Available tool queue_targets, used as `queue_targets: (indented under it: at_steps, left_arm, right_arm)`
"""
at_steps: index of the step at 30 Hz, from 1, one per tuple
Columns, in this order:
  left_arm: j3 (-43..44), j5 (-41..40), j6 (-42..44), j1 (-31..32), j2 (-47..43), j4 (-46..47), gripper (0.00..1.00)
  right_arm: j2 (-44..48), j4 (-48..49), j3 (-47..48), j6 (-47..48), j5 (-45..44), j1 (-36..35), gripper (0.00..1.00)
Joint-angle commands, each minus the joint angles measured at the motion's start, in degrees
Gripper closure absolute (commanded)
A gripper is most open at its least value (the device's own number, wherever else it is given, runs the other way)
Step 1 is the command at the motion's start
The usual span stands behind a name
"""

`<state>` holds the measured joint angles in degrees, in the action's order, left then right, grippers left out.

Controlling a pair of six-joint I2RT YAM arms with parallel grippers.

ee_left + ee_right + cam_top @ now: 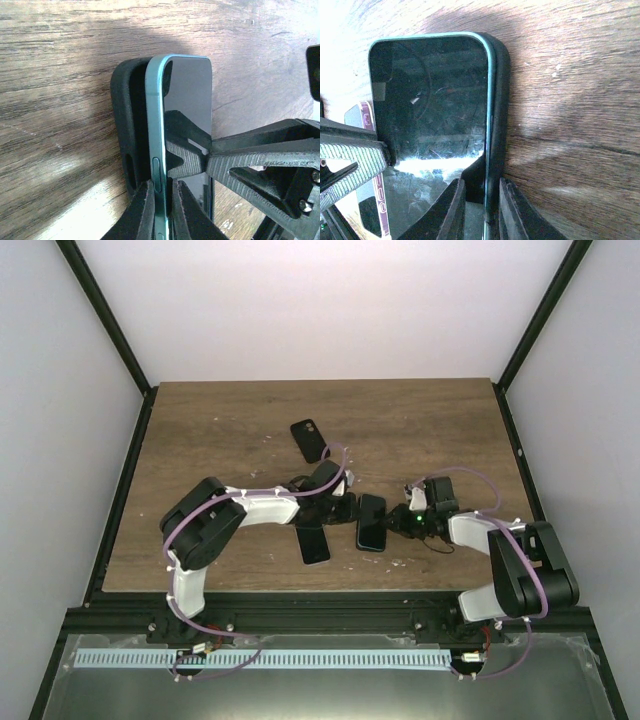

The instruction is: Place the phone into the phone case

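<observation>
Left hand [161, 200] pinching teal-edged phone [187, 100] by its rim, right hand [481, 210] pinching phone and black case [501, 100]

wooden table [220, 420]; plain white walls [330, 300]

One brown wood-grain table [210, 430] carried everything. Two white-and-black robot arms were there, the left arm [265, 508] and the right arm [470, 530]. From overhead, three dark, flat, phone-sized slabs could be counted: a far slab [305, 440], a near slab [313, 543], and one slim teal-rimmed phone with a dark glossy screen [371, 522]. The wrist views showed one black soft shell [125, 125] against that phone.
</observation>
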<state>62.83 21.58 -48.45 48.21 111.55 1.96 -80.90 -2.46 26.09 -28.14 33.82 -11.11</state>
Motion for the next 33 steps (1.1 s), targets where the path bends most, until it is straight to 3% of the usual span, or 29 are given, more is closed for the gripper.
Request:
queue_targets:
  at_steps: [1,11,18,33]
  left_arm:
    - [1.65,-2.52,0.66,2.07,1.49,-3.39,0.89]
    - [1.18,-2.62,0.13,2.09,1.04,-6.25,0.87]
    - [1.25,-1.64,-1.12,2.16,2.59,-5.75,0.94]
    - [-3.10,-0.43,-0.52,0.66,0.60,-4.70,0.91]
  right_arm:
    - [1.07,1.12,0.02,-0.11,1.91,-0.76,0.81]
    - [0.49,3.04,-1.54,-1.92,2.40,-0.76,0.81]
    - [-0.62,7.43,-3.50,-4.90,6.81,-0.77,0.82]
    - [-1.02,20.32,-8.26,-15.76,11.33,-0.74,0.65]
